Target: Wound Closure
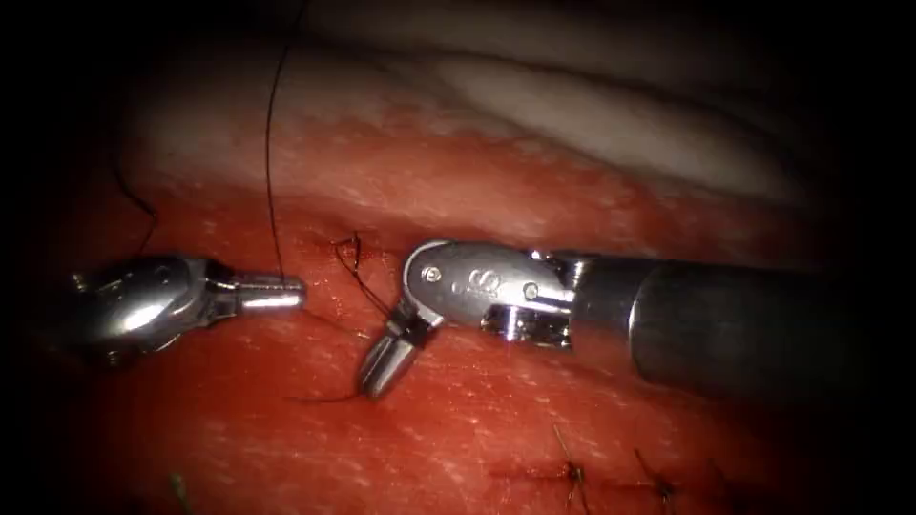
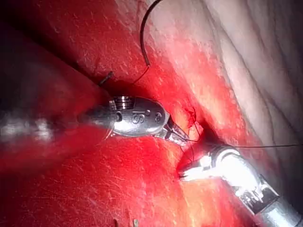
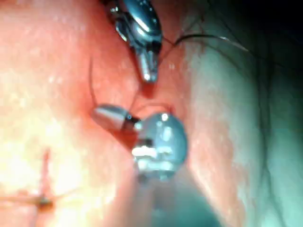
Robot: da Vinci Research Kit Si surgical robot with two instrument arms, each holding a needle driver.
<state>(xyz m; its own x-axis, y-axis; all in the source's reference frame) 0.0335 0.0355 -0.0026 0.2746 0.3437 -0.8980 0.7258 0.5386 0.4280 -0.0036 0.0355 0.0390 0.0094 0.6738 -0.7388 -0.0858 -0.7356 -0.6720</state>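
right tool (image 1: 382, 367) closed on thread (image 1: 271, 172) | left tool (image 1: 277, 289) closed, thread at tip | tissue (image 1: 534, 181)

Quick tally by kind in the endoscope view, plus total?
Tools: 2, left tool and right tool, each shut on the thread
Thread: 1
Tied stitches: 2 clearly seen
Total: 5

Your thread (image 1: 271, 162) runs off the endoscope view's top edge. Right tool's (image 1: 382, 365) tip is in plain view, closed on the thread; a short tail sticks out.
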